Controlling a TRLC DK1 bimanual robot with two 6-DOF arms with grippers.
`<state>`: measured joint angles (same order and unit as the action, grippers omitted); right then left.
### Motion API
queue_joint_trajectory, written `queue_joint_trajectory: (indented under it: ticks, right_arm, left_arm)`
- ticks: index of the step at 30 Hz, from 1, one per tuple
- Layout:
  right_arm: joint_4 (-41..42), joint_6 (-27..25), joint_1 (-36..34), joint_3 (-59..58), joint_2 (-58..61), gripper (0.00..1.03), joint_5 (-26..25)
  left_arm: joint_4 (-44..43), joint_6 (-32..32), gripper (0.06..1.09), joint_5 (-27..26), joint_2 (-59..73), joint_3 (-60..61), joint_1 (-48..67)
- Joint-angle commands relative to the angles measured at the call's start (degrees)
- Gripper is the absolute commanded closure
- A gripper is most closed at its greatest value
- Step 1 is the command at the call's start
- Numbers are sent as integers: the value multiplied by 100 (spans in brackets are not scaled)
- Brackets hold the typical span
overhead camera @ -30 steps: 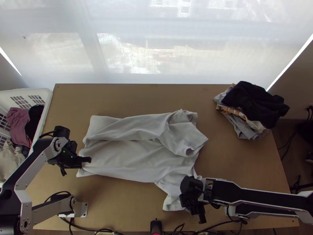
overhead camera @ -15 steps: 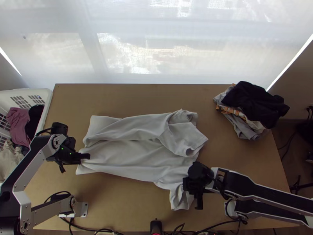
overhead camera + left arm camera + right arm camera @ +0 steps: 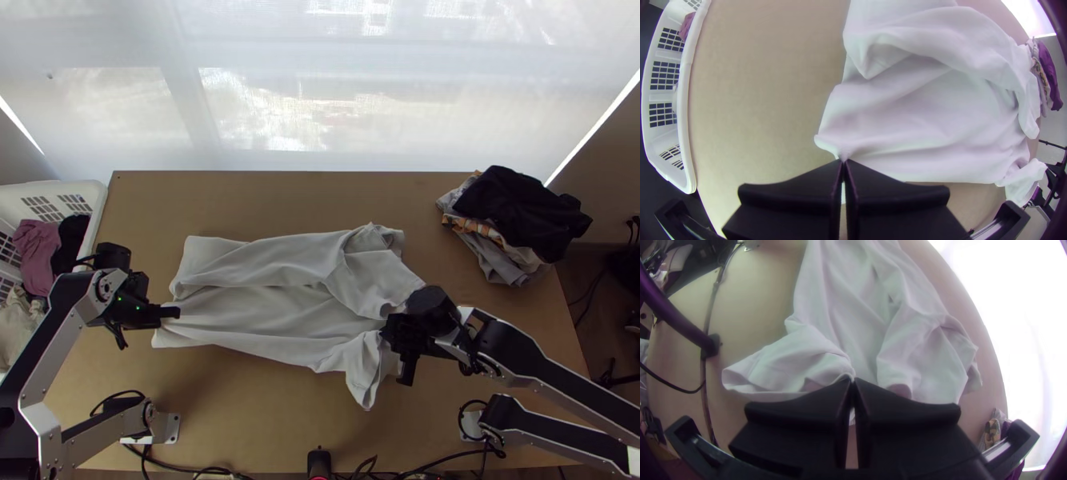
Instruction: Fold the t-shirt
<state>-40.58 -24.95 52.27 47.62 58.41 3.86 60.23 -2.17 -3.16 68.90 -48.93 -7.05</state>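
Top view. Item: t-shirt [image 3: 256, 316], pale grey, laid across the middle of the worktop [image 3: 264, 200]. Far side folded inward over the body, far sleeve [image 3: 380, 284] included; near side not yet turned over, near sleeve [image 3: 362, 376] angled toward the near edge. Step in hand, as judged: the near side to be folded inward. Long axis: left to right, roughly parallel to the near edge. Hem end to the left; shoulder end to the right, judged by the sleeves.

Left wrist view. Left end effector [image 3: 843, 162]: clenched on the t-shirt's hem, just in from the near corner; cloth drawn into creases there.

Right wrist view. Right end effector [image 3: 852, 381]: clenched on cloth where the near sleeve is joined to the body. Next move, as judged: both held points to be raised together, carried toward the far side and laid over the body, tension being kept even lest the panel be skewed or the sleeve bunched.
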Motion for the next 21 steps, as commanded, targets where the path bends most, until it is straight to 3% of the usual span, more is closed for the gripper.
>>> queue_joint_trajectory:
  ticks: [1,21]
  right_arm:
    - [111,-10,-481,354,214,100,-8]
    - [489,-423,-2142,1496,1225,100,27]
  left_arm:
    - [95,-64,105,-1,-140,-135,-25]
    - [-160,-275,105,-62,-386,-987,-77]
